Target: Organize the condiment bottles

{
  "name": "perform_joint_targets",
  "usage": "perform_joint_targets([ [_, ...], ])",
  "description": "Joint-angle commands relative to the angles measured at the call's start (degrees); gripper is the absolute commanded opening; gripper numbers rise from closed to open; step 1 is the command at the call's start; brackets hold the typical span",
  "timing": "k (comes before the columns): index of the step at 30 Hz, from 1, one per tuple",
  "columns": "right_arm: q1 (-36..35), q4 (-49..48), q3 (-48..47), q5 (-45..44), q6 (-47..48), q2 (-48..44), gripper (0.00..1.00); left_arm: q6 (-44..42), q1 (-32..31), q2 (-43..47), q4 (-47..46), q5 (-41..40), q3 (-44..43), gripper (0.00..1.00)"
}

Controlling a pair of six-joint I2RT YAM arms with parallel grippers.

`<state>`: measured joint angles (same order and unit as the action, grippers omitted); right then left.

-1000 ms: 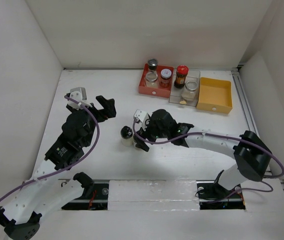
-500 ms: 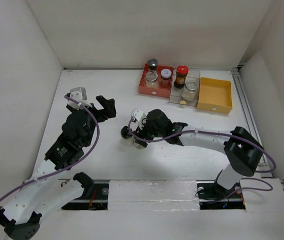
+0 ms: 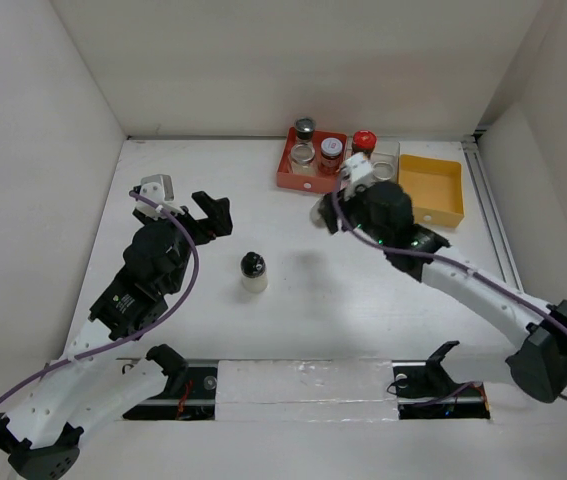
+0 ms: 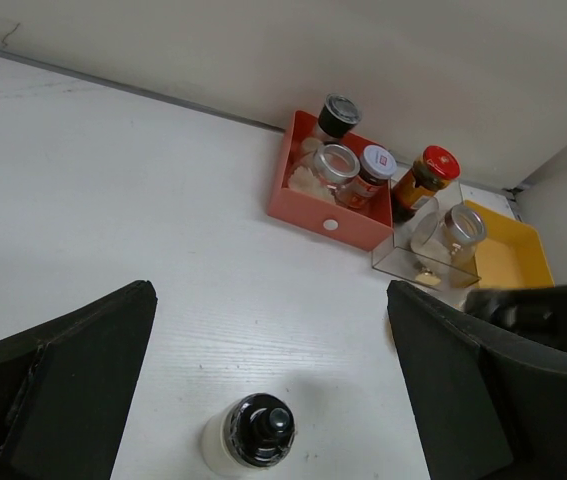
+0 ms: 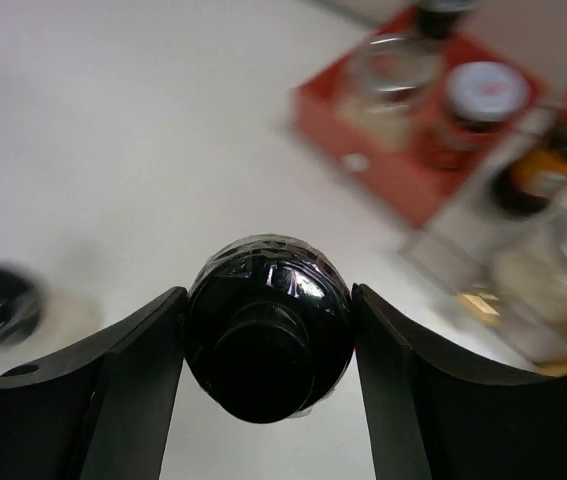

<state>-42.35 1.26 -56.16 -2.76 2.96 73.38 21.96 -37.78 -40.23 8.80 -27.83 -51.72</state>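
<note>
By my reading you are a little over halfway. Three jars stand in the red tray, and the red-lidded jar and a clear silver-lidded jar stand in the clear tray. The yellow tray holds nothing. Your right tool is clenched on a black-domed shaker, which seems lifted off the bench just in front of the red and clear trays. The other black-domed shaker stands upright alone mid-bench, well apart from the trays, and is left to fetch. Your left tool hangs released, holding nothing, near that shaker. Bare bench lies between that shaker and the trays. The trays sit side by side near the back wall, so set-down room looks tight except in the yellow one.
</note>
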Motion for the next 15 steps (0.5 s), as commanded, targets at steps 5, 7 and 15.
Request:
perform_joint_targets([
  [5, 25.08, -10.66, -4.38, -11.99, -7.97, -0.01, 0.52, -0.51, 0.07, 1.29, -2.29, 1.03, -0.13, 0.97],
  [7, 28.88, -10.66, -7.72, -12.62, -8.50, 3.23, 0.52, -0.51, 0.07, 1.29, -2.29, 1.03, -0.13, 0.97],
  [15, 40.32, -14.26, -18.00, -9.11, -9.11, 20.99, 0.52, -0.51, 0.07, 2.35, -2.29, 0.50, 0.40, 0.97],
])
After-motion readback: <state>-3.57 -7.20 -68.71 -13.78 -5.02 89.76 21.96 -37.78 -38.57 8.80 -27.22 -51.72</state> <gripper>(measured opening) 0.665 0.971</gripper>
